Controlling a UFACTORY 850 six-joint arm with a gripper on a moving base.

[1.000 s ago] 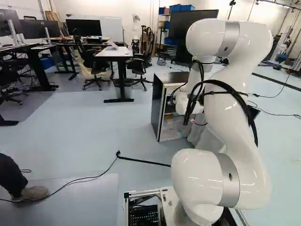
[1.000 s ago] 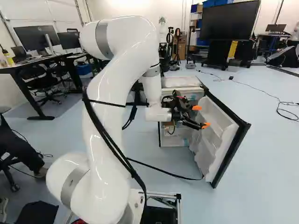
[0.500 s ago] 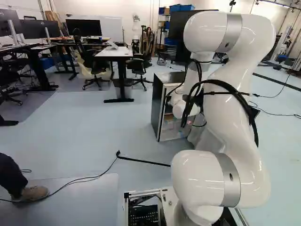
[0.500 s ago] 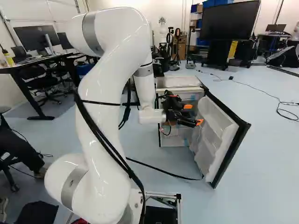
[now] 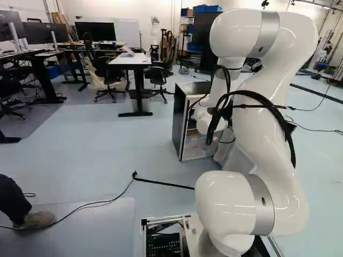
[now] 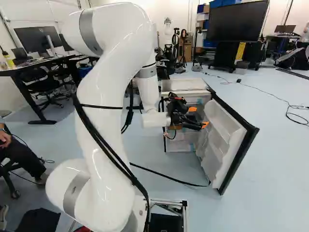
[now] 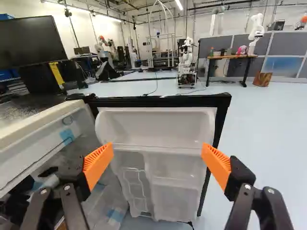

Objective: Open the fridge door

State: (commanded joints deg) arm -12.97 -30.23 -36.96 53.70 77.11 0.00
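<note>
On the open fridge door (image 7: pixel 163 101) sit pale bins (image 7: pixel 175 167).

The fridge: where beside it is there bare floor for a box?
In the right base view, floor lies bare between the open door and looped cable. In the left base view, there's more between fridge and white-topped desk. It's crowded inside the door, where the gripper hovers.

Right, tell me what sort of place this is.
Probably a robotics lab or workshop: another robot stands beyond the open fridge door, desks with monitors line one side, and black cables trail over the bare floor.
</note>
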